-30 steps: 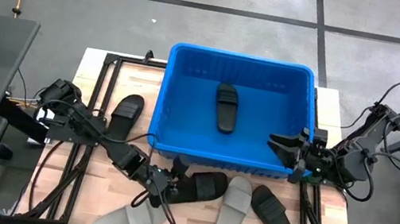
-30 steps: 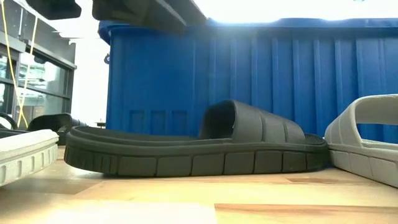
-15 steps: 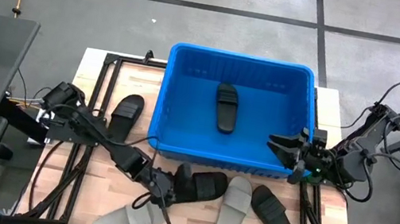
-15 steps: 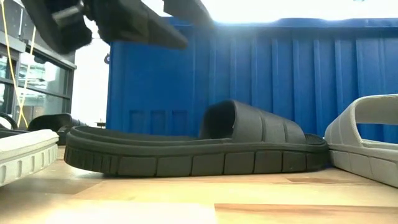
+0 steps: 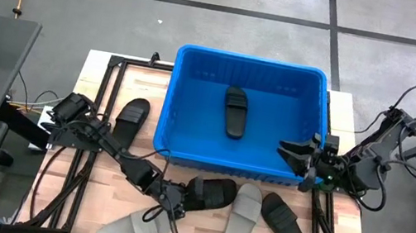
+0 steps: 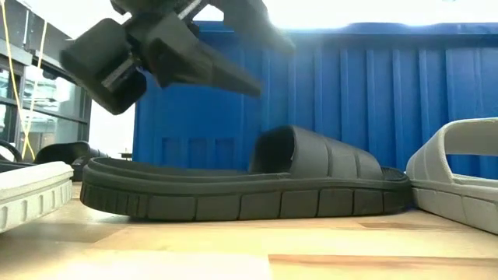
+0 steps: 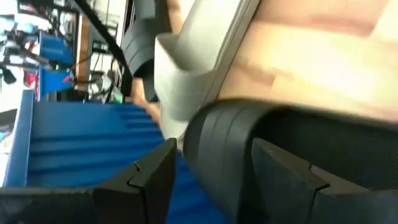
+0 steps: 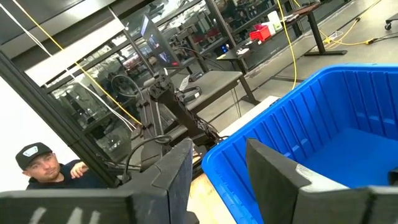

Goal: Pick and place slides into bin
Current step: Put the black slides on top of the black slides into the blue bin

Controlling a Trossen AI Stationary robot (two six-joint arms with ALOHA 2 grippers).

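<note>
One black slide [image 5: 234, 111] lies on the floor of the bin [image 5: 182, 87], lengthwise near the middle. That is the only one placed.

Five slides are left on the table [image 5: 342, 221]:
- a black one [image 5: 131, 120] just beside the bin's left wall;
- a black one [image 5: 212, 193] in front of the bin, close to its front wall;
- a grey one [image 5: 242, 216] right beside that, and another black one [image 5: 286, 224] beyond it towards the right;
- a grey one [image 5: 130, 228] at the front edge, to the left.

Judged from this, the task is in its early part.

The left gripper [image 5: 174, 204] hangs above the heel end of the front black slide, fingers apart and holding nothing; the low view shows it clear above the sole, not touching. The likely step in hand is the approach to that slide. The right gripper [image 5: 289, 153] waits over the bin's front right corner, fingers apart, empty.

Materials: the slides look like moulded foam, matte, with a thick sole cut by vertical grooves along its side and a wide arched strap with ribs across it. The bin is glossy blue plastic, rectangular, with a rolled rim and ribbed walls. The table top is pale wood planking on a dark metal frame.
</note>
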